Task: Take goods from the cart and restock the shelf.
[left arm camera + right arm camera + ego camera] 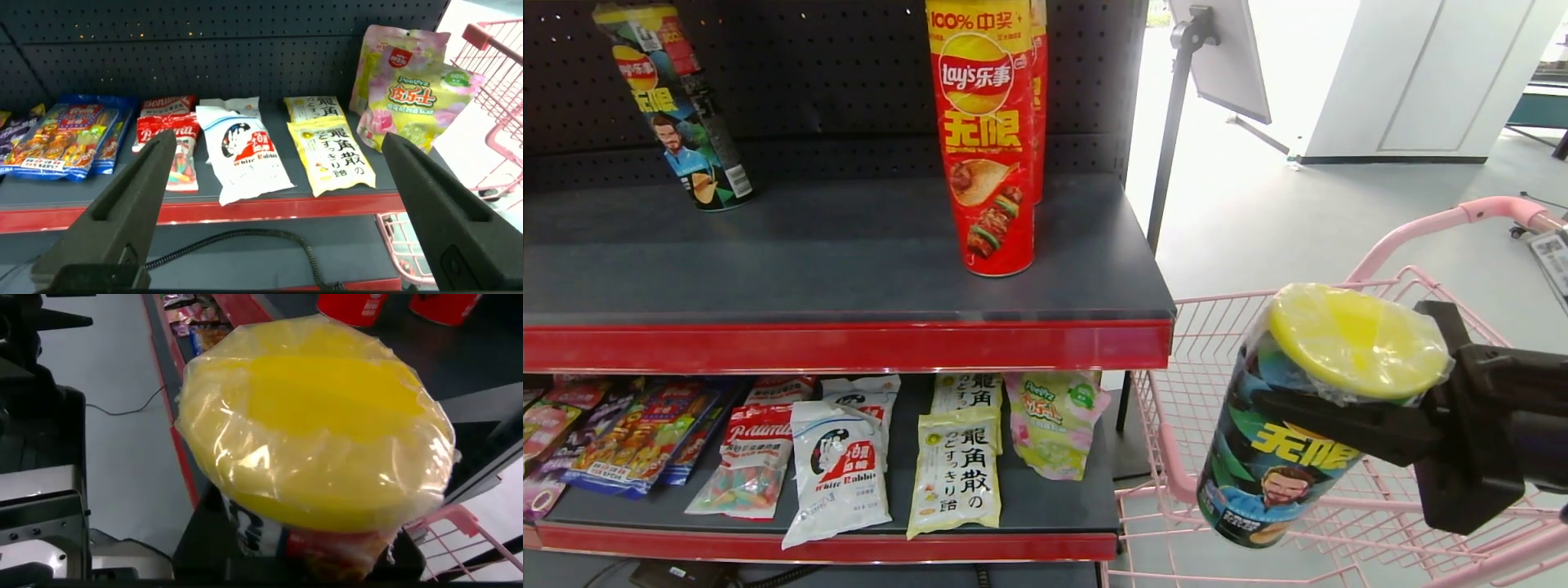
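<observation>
My right gripper [1339,408] is shut on a dark green chips can [1270,478] with a yellow lid [315,416]. It holds the can tilted above the pink cart [1409,233], to the right of the shelf. The upper shelf board [833,261] carries a red chips can [988,139] with a second one close behind it. A matching dark can [678,106] stands at its back left. My left gripper [278,139] is open with nothing in it, low in front of the lower shelf [245,208].
The lower shelf holds rows of snack bags: white candy bags [837,469], yellow bags [956,465] and a pale green bag [1054,420]. A metal sign stand [1176,106] rises between shelf and cart. A black cable [245,241] lies under the shelf.
</observation>
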